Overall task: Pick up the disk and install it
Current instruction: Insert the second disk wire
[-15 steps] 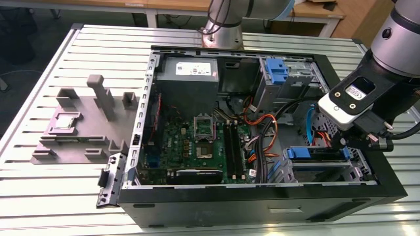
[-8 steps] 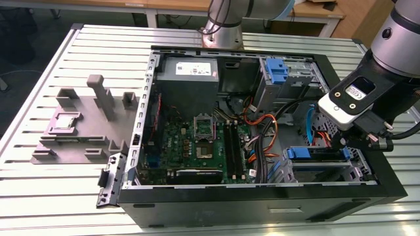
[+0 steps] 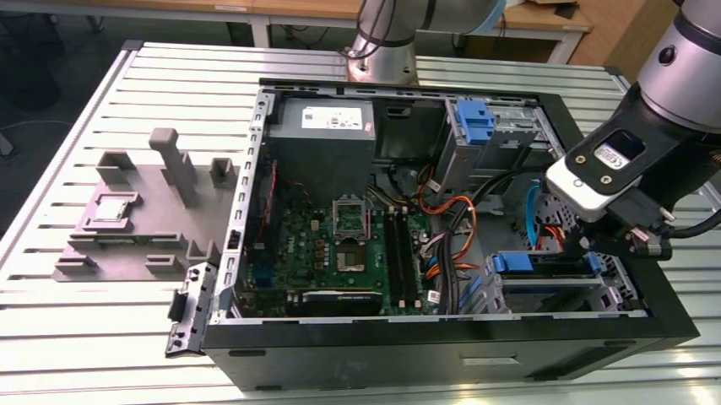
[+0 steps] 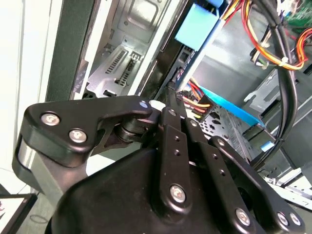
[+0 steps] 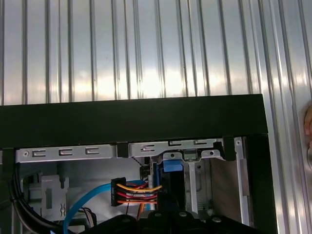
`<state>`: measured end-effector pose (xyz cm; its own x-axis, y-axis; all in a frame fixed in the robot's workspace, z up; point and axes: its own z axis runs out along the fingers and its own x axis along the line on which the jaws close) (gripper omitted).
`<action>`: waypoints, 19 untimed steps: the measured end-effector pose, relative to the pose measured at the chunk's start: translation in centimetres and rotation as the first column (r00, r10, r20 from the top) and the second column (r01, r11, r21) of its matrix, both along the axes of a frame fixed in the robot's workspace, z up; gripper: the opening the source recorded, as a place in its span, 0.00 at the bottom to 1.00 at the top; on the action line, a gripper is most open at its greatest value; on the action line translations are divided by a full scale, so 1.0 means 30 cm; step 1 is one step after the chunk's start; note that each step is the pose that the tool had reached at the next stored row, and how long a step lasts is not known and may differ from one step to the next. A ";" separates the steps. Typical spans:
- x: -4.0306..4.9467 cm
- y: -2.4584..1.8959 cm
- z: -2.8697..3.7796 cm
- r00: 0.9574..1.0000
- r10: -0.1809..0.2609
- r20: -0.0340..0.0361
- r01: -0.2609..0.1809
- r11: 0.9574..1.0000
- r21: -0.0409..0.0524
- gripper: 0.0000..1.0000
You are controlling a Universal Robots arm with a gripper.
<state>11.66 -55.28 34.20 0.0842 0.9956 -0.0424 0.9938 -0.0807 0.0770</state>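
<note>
The slatted desk (image 3: 67, 101) carries a grey jig (image 3: 124, 228) at the exterior view's left. Beside it stands the open case (image 3: 451, 354), with the board (image 3: 338, 253) on its floor and a grey box (image 3: 321, 139) above it. Right of the board, orange and black cables (image 3: 451, 228) loop across the case, and a tall blue latch (image 3: 475, 126) stands in the upper bay.

The disk (image 3: 546, 276) sits on edge in the lower right bay, its blue rail tab uppermost. The hand (image 4: 170, 97) is down at that bay, right at the disk. Whether it is open or clamped on the disk I cannot tell.

I judge the disk stiff, dense for its size and sensitive to knocks. Its metal faces would be slick, so the blue rails or the long edges look the safer hold. The bay's metal walls close by and the cables just beside it leave little room, and a snagged cable seems the main hazard.
</note>
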 end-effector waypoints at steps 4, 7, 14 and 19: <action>0.000 0.000 0.031 1.000 0.000 -0.007 0.000 1.000 0.000 0.10; 0.000 0.000 0.060 1.000 0.000 -0.008 0.000 1.000 0.000 0.10; -0.003 0.007 0.094 1.000 0.000 -0.010 0.000 1.000 0.000 0.10; -0.029 0.015 0.094 1.000 0.000 -0.010 0.000 1.000 0.000 0.10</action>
